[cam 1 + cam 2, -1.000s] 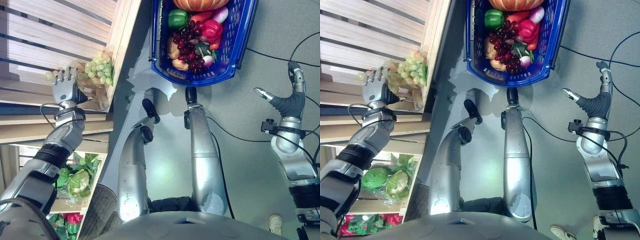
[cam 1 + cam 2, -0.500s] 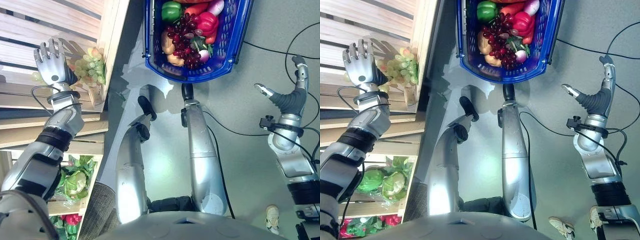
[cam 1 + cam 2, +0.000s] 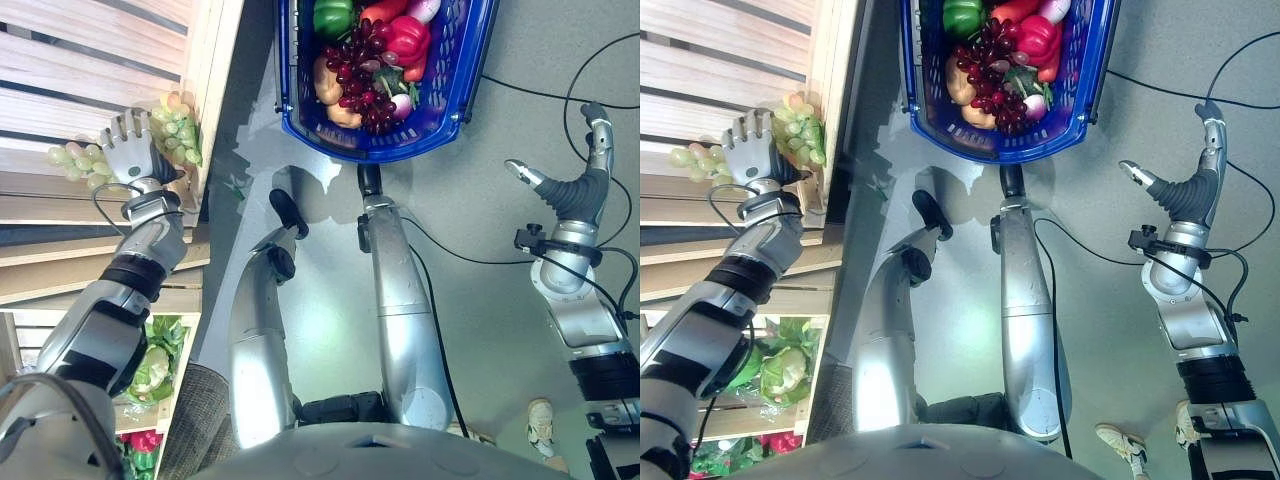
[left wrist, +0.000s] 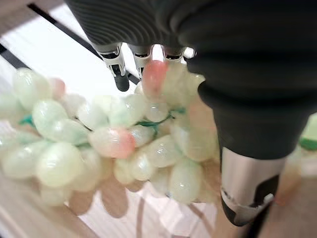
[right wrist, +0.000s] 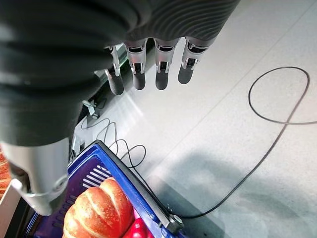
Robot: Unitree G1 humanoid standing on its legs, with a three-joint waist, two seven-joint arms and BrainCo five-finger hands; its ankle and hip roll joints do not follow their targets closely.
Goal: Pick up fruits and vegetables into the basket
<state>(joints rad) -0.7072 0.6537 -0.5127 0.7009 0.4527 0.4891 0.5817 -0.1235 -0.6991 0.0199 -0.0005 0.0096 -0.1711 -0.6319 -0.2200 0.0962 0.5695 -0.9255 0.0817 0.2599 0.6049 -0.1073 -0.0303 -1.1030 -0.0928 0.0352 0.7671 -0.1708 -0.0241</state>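
Since half a second ago my left hand point(image 3: 128, 160) has come down from its raised spot over the slats and now sits on the bunch of pale green plastic grapes point(image 4: 99, 144); the whole head picture has also slid a little, so the camera moved too.

I take the blue plastic shopping basket point(image 3: 455, 85) on the grey floor as my landmark. The grapes lie well to the left of it, on the light wooden slatted crate shelf point(image 3: 90, 70), close to the shelf's edge nearest the basket. In the head views part of the bunch shows on either side of the hand. In the left wrist view the fingers point(image 4: 118, 67) reach straight over the far side of the bunch and the thumb stands on its near side, so the hand is spread over the grapes with nothing curled round them; I cannot tell whether the palm presses on them.

Inside the basket I see a bunch of dark red grapes point(image 3: 352, 82), a green bell pepper point(image 3: 332, 17), a red bell pepper point(image 3: 403, 38) and a yellowish-brown pear-shaped fruit point(image 3: 325, 80). The right wrist view also shows an orange ribbed pumpkin point(image 5: 99, 210) in it.

My right hand point(image 3: 575, 185) hangs to the right of the basket, apart from it, above the floor, fingers straight and thumb splayed, holding nothing.

Below the crate shelf, further from the basket, lie leafy green cabbages point(image 3: 770, 370).
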